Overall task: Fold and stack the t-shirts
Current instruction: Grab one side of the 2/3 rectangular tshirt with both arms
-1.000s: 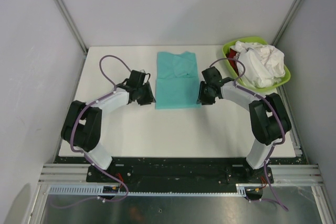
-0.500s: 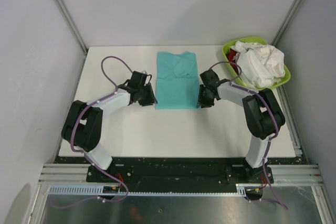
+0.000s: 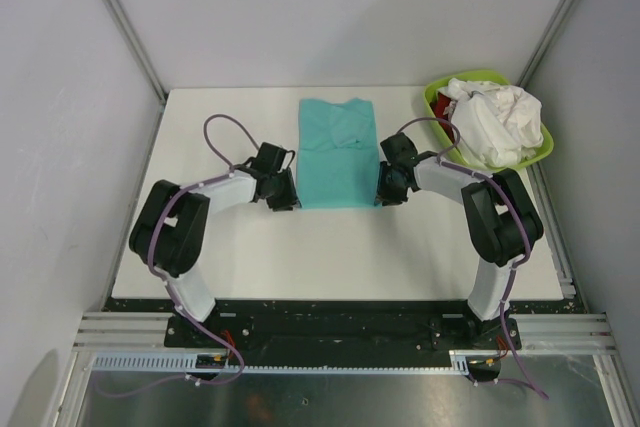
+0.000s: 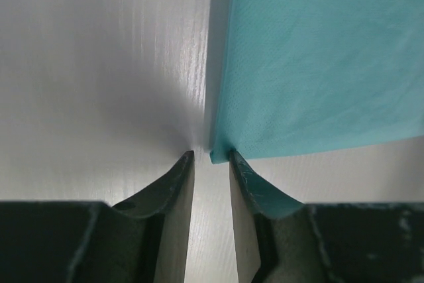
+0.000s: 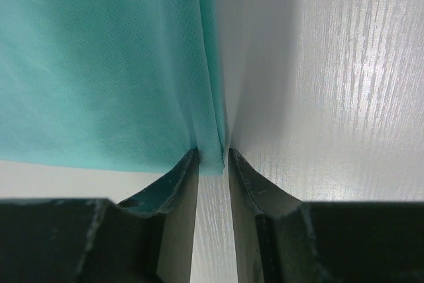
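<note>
A teal t-shirt [image 3: 335, 152], folded into a long strip, lies flat at the table's back middle. My left gripper [image 3: 288, 199] sits at its near left corner. In the left wrist view the jaws [image 4: 211, 157] stand narrowly open on the table, and the shirt [image 4: 318, 57] has its corner just touching the right fingertip [image 4: 238, 164]. My right gripper [image 3: 381, 193] sits at the near right corner. In the right wrist view its jaws [image 5: 213, 154] stand narrowly open around the shirt's [image 5: 99, 64] folded edge. White shirts [image 3: 495, 122] and a bit of red cloth [image 3: 443, 107] are piled in the basin.
The lime-green basin [image 3: 432, 97] stands at the back right corner of the white table [image 3: 330, 257]. Grey walls and metal posts close in the table on three sides.
My left gripper has moved down and slightly nearer, to the shirt's near left corner. My right gripper has lowered slightly at the near right corner. The shirt has not moved.
</note>
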